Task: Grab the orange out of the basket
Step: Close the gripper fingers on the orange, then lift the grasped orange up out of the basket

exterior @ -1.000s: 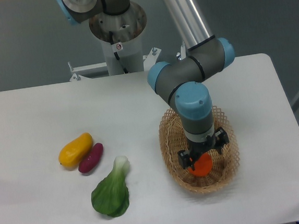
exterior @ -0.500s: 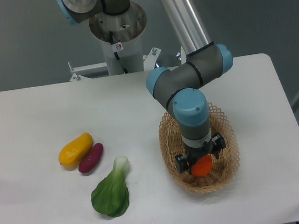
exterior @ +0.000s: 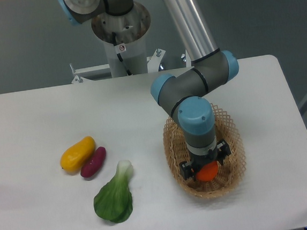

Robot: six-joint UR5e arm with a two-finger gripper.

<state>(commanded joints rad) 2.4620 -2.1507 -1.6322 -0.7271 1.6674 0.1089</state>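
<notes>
The orange [exterior: 207, 172] lies in the near half of the woven basket [exterior: 171, 145] at the right of the table. My gripper [exterior: 205, 163] points straight down into the basket, directly over the orange. Its black fingers [exterior: 187, 170] stand on either side of the fruit, one at the lower left and one at the upper right. The jaws look open around the orange, and its top is hidden under the gripper body. The orange still rests on the basket floor.
At the left of the table a yellow mango-like fruit [exterior: 77, 153] and a purple sweet potato [exterior: 93, 162] lie side by side. A green leafy vegetable [exterior: 115, 198] lies in front of them. The arm's base [exterior: 120, 26] stands behind the table.
The gripper has come down further over the orange and shifted slightly left, covering more of the fruit. The orange and basket have stayed in place.
</notes>
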